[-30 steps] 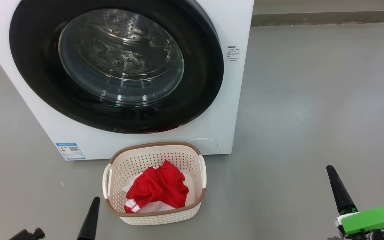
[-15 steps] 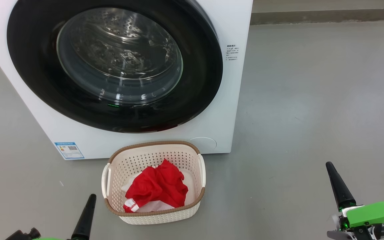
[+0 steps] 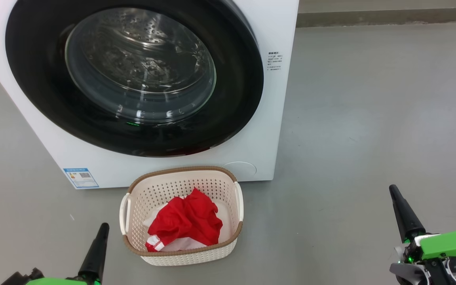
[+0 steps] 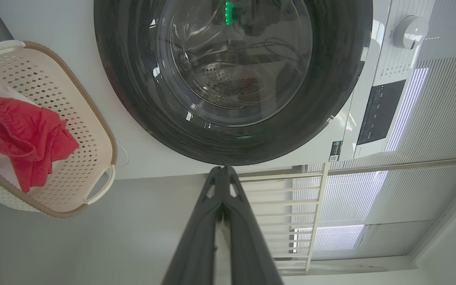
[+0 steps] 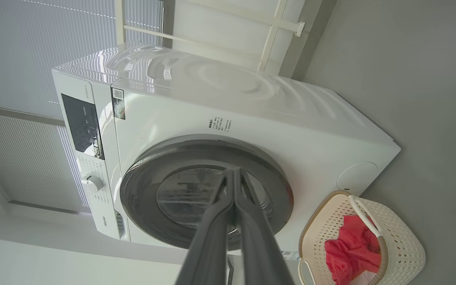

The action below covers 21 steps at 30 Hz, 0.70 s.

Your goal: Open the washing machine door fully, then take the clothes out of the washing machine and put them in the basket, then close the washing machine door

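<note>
Left gripper (image 4: 222, 174): its two dark fingers were pressed together to the tip with nothing between them. It sat low, just left of the basket and touching nothing.
Right gripper (image 5: 234, 174): likewise closed and empty, low on the right and well apart from basket and machine.
Why held so: neither gripper had anything to carry or push, so closed fingers kept clear of the goods fitted a resting pose, in all likelihood.
The basket (image 3: 180, 171): upright on the grey floor (image 3: 370, 118), just in front of the machine's lower edge and below the door, where a short carry from the drum would end.
The clothes (image 3: 184, 221): a crumpled red heap with white parts, lying inside the basket below its brown rim.
The washing machine door (image 3: 232, 79): its black rim lay flat against the white front and looked shut.
The washing machine (image 3: 279, 118): through the glass the steel drum appeared empty.
Task standing: judged from this layout, all three steps looked done.
</note>
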Tool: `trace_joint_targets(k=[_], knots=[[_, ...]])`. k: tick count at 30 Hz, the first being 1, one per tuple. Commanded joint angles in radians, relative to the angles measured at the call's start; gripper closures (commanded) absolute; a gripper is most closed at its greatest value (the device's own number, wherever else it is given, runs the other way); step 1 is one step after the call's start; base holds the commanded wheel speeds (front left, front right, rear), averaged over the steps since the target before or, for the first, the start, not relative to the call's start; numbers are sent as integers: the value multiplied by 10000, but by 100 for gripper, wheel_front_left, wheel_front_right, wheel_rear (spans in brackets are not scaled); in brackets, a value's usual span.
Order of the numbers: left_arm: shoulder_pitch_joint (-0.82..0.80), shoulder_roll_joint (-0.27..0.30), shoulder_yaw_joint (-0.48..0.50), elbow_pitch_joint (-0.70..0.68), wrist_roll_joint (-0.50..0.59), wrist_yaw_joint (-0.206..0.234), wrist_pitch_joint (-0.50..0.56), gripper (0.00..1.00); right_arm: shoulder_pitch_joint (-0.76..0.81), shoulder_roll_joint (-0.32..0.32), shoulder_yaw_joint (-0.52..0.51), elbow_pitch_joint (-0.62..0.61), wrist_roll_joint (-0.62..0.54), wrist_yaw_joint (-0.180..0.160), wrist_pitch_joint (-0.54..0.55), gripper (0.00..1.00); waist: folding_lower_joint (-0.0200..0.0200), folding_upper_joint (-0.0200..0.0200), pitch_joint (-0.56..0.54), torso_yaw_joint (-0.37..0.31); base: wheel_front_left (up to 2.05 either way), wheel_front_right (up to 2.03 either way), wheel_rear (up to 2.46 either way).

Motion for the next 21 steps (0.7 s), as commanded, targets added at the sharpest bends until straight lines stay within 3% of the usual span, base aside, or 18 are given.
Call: trace_joint_targets(k=[1, 7, 21], knots=[[-513, 58, 399, -132, -273, -147, 75, 100, -503, -203, 183, -172, 422, -4, 57, 100, -1, -1, 5, -3, 0, 0, 0], [-638, 18, 546, 21, -899, -281, 226, 100, -673, -247, 207, 5, 1136, -5, 137, 100, -1, -1, 27, -18, 0, 0, 0], [-644, -3, 578, 30, -899, -287, 253, 100, -681, -225, 176, 16, 1135, -6, 166, 100, -1, -1, 28, -19, 0, 0, 0]])
